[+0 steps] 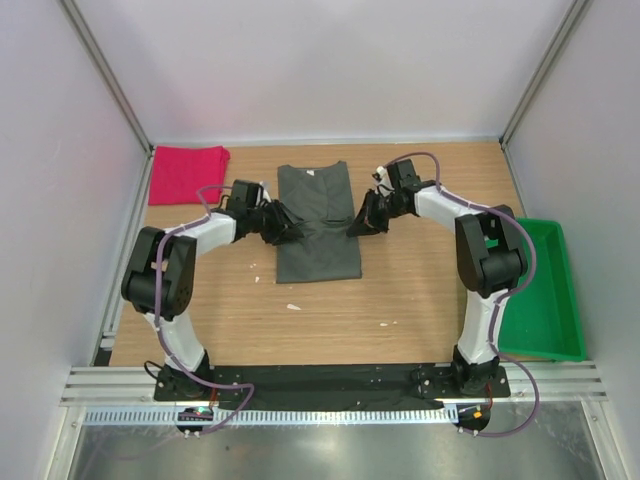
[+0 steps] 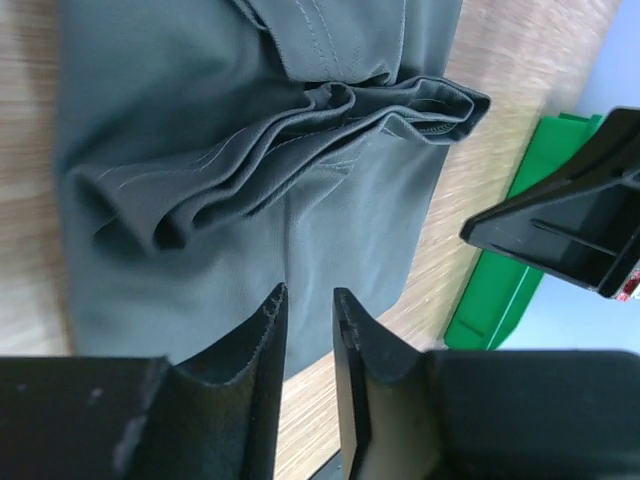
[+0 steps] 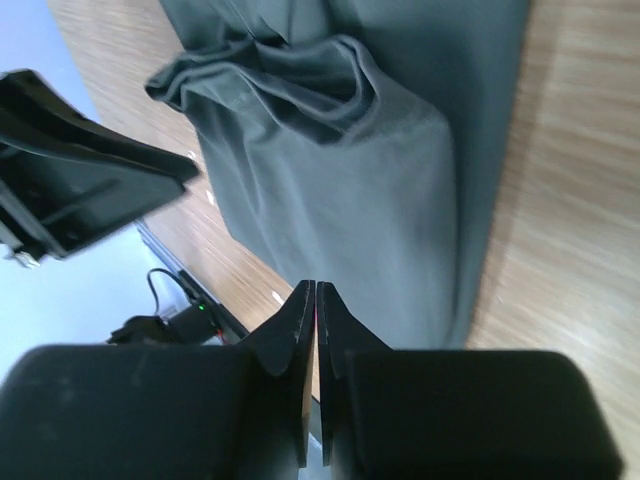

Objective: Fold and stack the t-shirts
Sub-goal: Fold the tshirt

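The dark grey-olive t-shirt [image 1: 318, 225] lies in the middle of the table, folded into a long strip, with a bunched ridge across its middle [image 2: 300, 140]. My left gripper [image 1: 284, 226] hovers at its left edge, jaws a narrow gap apart and empty [image 2: 305, 295]. My right gripper [image 1: 362, 222] is at the shirt's right edge, shut with nothing between the fingers [image 3: 316, 287]. The shirt takes up the middle of the right wrist view [image 3: 380, 170]. The pinkish-red t-shirt [image 1: 187, 173] lies folded at the back left corner.
A green plastic tray [image 1: 540, 290] stands at the right edge of the table, and shows in the left wrist view [image 2: 500, 290]. Two small white scraps [image 1: 293, 306] lie on the wood in front of the shirt. Grey walls enclose three sides.
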Robot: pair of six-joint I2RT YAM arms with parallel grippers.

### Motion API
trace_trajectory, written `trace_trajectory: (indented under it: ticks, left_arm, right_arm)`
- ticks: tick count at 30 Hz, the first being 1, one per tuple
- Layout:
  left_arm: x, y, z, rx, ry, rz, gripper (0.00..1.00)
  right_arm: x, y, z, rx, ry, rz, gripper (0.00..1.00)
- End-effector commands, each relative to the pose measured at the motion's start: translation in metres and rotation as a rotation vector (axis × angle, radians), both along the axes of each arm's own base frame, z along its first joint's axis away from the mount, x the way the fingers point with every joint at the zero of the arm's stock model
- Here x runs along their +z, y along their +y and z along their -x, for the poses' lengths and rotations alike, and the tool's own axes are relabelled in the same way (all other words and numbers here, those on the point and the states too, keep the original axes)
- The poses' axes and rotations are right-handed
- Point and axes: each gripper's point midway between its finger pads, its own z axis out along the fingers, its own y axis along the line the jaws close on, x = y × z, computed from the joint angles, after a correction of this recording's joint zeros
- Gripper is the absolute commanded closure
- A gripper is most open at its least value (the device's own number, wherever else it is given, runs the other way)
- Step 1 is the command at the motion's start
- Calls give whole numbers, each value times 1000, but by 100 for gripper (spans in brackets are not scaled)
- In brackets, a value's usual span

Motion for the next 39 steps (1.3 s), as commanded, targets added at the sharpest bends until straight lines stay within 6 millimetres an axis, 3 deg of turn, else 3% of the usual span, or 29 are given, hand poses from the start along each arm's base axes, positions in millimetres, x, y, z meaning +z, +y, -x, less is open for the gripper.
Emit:
trace_trajectory:
  ticks: [1, 7, 11, 21, 22, 24, 25, 27, 32, 37, 39]
  left_arm:
    - [28, -25, -20, -31, -114, 154, 75]
    - [7, -29, -33, -19, -84, 172, 75]
    - [5, -30, -47, -17, -88, 177, 76]
    - [-18, -4, -72, -26, -64, 108, 76]
    - [-13, -3, -80, -45, -97, 97, 76]
    - [-27, 0, -82, -72, -58, 80, 76]
    - [-20, -1, -90, -85, -83, 76, 76]
    - [-26, 2, -91, -111, -76, 51, 76]
    - [4, 17, -100, -117, -160, -43, 73]
    - [51, 29, -88, -93, -231, -100, 64]
    - [54, 29, -79, -87, -239, -92, 64]
  right_arm:
    - [5, 22, -20, -30, -31, -101, 92]
    - [-17, 34, -34, -35, -9, -123, 93]
    - [-16, 37, -51, -26, -38, -123, 94]
    - [-35, 24, -88, -98, -18, -119, 94]
    - [-37, 22, -91, -108, -13, -117, 94]
    - [-47, 20, -96, -120, 6, -107, 93]
    - [-48, 18, -98, -125, 11, -108, 93]
    - [-47, 17, -105, -130, 12, -106, 94]
    - [-26, 6, -124, -123, -46, -61, 93]
    - [3, -2, -125, -101, -91, 1, 91]
    - [15, -5, -122, -104, -111, 9, 90]
